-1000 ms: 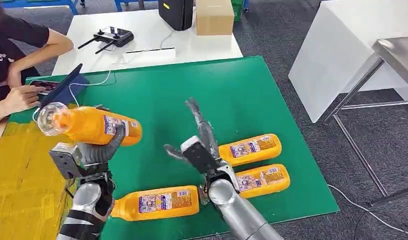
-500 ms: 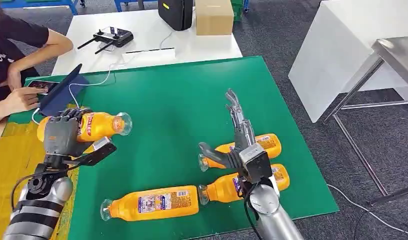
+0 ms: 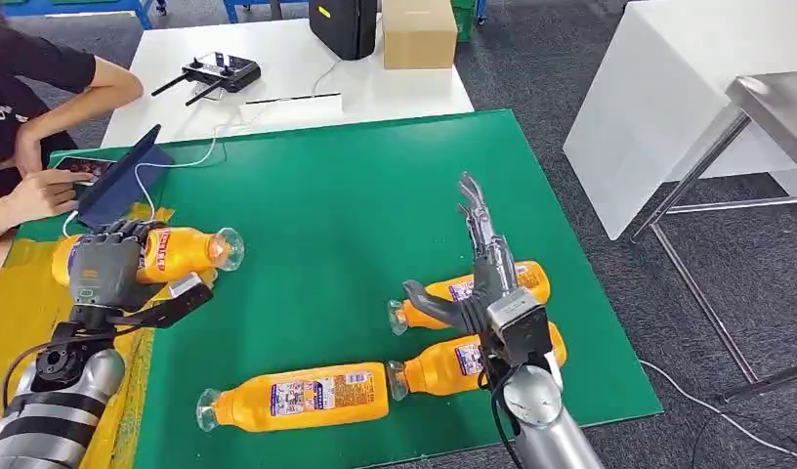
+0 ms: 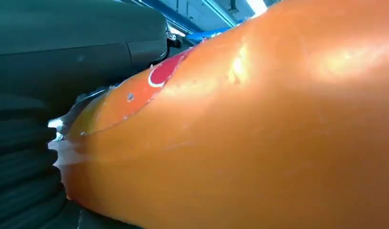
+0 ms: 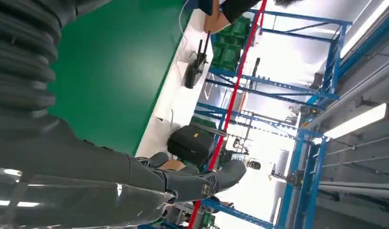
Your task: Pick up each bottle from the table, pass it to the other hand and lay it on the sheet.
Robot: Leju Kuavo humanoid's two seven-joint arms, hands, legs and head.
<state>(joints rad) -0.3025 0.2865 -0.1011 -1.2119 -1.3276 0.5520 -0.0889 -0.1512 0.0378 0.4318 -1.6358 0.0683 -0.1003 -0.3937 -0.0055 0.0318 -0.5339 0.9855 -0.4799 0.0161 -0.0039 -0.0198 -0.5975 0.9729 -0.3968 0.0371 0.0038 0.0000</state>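
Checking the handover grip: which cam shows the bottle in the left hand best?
Head view. The held bottle shows nearly whole there, lying sideways in the left hand, neck toward the green mat. Left wrist view is too close: an orange surface with a bit of label. The right wrist view looks away across the mat.

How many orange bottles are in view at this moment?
4. One in the left hand at the yellow sheet's edge, bottle; three lie on the green mat: front, right-near, right-far behind the right hand.
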